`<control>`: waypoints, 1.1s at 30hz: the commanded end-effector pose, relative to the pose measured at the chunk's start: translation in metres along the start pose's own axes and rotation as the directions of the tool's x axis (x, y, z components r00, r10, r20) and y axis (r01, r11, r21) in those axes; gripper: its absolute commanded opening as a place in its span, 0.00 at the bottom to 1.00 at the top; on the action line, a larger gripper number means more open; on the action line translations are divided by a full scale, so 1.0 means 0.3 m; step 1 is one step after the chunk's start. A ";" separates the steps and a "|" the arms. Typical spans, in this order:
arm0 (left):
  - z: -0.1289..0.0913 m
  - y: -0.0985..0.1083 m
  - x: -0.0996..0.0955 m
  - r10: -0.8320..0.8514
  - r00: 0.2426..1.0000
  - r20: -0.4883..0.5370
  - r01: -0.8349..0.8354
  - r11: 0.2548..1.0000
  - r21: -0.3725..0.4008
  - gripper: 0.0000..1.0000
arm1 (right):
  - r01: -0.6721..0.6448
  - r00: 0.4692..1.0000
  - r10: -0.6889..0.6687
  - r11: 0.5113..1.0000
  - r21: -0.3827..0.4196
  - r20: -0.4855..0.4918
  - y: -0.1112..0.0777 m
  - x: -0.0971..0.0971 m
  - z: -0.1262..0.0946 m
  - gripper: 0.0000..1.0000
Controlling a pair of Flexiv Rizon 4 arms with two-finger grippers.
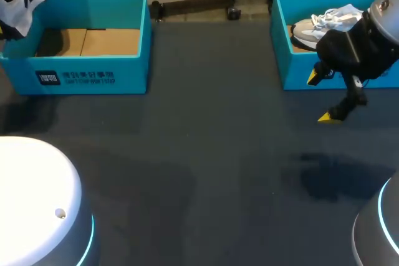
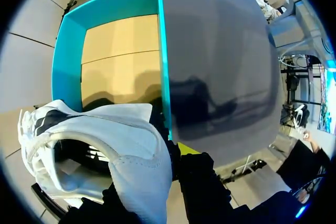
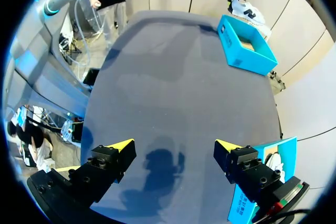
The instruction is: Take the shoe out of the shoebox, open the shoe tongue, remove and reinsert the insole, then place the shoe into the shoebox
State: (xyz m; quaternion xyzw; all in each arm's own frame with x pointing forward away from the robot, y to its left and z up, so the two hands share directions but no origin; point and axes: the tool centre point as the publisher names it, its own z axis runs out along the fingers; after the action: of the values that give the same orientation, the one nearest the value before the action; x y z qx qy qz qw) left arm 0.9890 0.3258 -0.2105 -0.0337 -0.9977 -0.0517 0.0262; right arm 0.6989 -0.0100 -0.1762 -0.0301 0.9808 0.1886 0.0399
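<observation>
White shoe [image 2: 134, 150]: pinched by left gripper [image 2: 176, 153] above left shoebox [image 1: 124, 66] edge. Right gripper [image 1: 321, 98], far from that box: spread wide, empty. Hazard: pinch may slip, dropping shoe.

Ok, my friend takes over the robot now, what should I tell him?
Left fingers: shut on the white shoe, held up at the edge of the empty left box.
Right fingers: open, holding nothing, above the table in front of the right box, which has another shoe inside.
Done: the white shoe is out of its box.
Left: putting it back. I cannot tell if the tongue and insole steps are done.
</observation>
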 end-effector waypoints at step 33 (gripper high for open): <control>-0.064 0.048 -0.127 0.943 0.332 -0.018 -0.929 0.324 -0.180 0.00 | -0.001 1.000 0.001 1.000 0.004 -0.004 0.004 -0.007 0.005 1.00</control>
State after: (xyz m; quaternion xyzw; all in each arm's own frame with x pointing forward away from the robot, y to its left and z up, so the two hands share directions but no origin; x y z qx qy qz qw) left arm 1.0237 0.3320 -0.1925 -0.4804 -0.8729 -0.0856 0.0064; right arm 0.6989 -0.0100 -0.1762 -0.0301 0.9808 0.1886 0.0398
